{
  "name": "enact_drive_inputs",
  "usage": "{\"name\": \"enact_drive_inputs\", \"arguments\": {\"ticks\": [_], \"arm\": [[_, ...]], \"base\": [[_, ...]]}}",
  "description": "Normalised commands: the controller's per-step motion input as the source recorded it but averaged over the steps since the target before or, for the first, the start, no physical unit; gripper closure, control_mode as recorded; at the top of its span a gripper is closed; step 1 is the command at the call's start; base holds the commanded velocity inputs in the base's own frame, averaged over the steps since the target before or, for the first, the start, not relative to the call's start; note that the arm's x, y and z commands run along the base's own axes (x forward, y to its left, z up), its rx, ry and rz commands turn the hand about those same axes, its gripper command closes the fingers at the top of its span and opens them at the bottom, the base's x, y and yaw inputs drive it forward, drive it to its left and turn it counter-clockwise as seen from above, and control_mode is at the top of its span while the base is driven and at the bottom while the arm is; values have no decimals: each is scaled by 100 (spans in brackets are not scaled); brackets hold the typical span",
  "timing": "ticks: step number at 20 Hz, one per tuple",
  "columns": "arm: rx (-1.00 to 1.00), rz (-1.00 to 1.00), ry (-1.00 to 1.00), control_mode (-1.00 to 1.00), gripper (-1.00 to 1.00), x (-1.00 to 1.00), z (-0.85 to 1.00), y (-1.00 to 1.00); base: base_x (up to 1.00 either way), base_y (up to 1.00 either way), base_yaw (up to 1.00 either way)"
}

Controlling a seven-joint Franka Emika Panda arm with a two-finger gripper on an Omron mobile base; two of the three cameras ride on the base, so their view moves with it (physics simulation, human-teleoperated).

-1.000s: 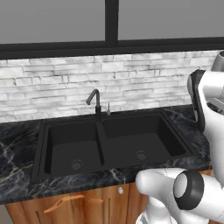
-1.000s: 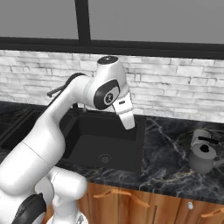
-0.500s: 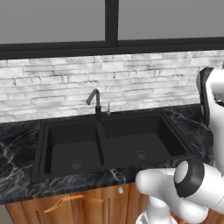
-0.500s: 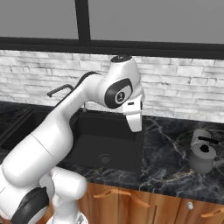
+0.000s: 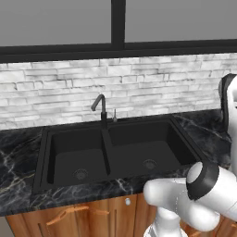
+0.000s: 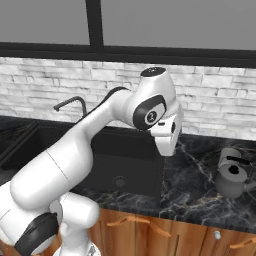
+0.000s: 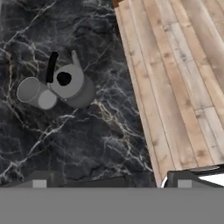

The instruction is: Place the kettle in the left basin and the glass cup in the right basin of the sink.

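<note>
Over the last second the arm has swung further right: in the right base view its wrist, which hung over the sink's right edge, now sits above the marble counter just past the right basin, closer to the kettle.

From where I stand, both basins of the sink are bare, the left basin and the right alike, so neither item has been delivered yet. The kettle stands upright on the counter well to the right of the sink, and the glass cup stands just beside it, on its far side and apparently touching it (the hand view shows the two rims side by side). The gripper hovers above the counter with its fingers spread wide and nothing between them, short of the kettle and off to one side of it.

The step in hand looks like the reach for the kettle. To do it well, I would judge the hand should centre over the black arched handle, turn so the fingers straddle it across its narrow width, and descend straight, keeping clear of the cup so it is not knocked over.
</note>
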Motion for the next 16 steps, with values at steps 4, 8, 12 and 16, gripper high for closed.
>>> {"name": "enact_drive_inputs", "arguments": {"ticks": [4, 8, 12, 16], "arm": [[0, -21, 1, -100, -100, 0, 5, -39], [0, -20, 5, -100, -100, 0, 3, -39], [7, -9, -1, -100, -100, -12, 4, -41], [1, -6, 0, -100, -100, -10, 0, -37]], "base": [[0, 0, 0], [0, 0, 0], [0, 0, 0], [0, 0, 0]]}}
